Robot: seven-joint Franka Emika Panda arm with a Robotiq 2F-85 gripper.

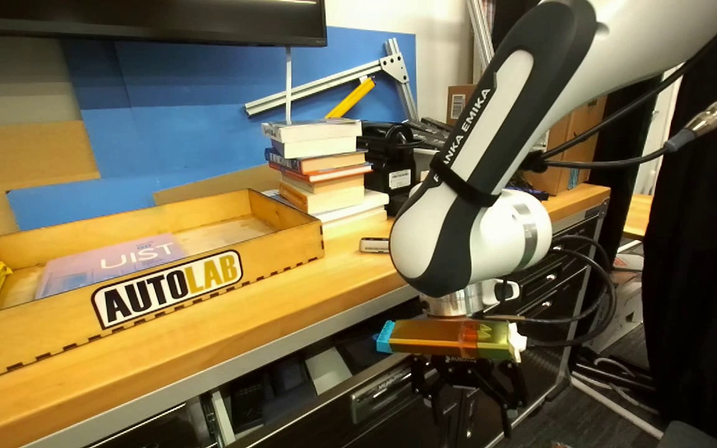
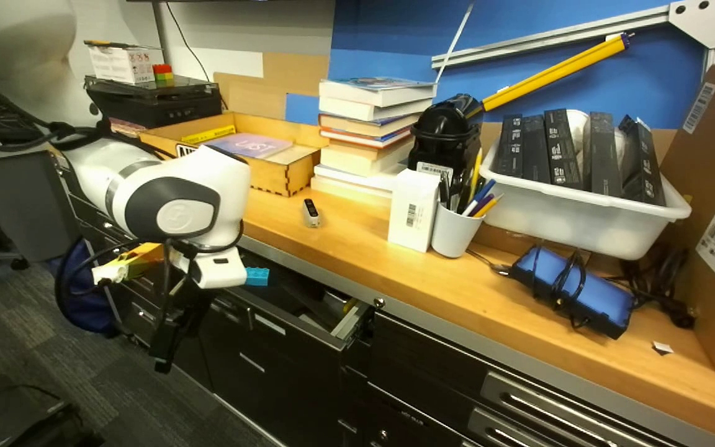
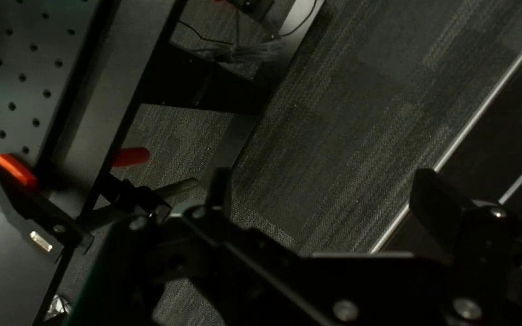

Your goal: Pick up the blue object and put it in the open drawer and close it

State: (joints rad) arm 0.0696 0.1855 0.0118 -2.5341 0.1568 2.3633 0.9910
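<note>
The drawer stands pulled open under the bench top, and its open rim also shows in an exterior view. Dark and pale items lie inside it. My gripper hangs in front of the cabinet, outside the drawer and lower than its rim; it also shows in an exterior view. In the wrist view the fingers are wide apart with only floor between them. A cyan piece shows behind the end of the amber bar on my wrist and lies in the drawer. It is a loose small blue block; parts of the drawer's inside are hidden.
A wooden tray, a stack of books, a white box, a pen cup and a blue corded device stand on the bench. In the wrist view a perforated table with an orange-handled clamp is at the left.
</note>
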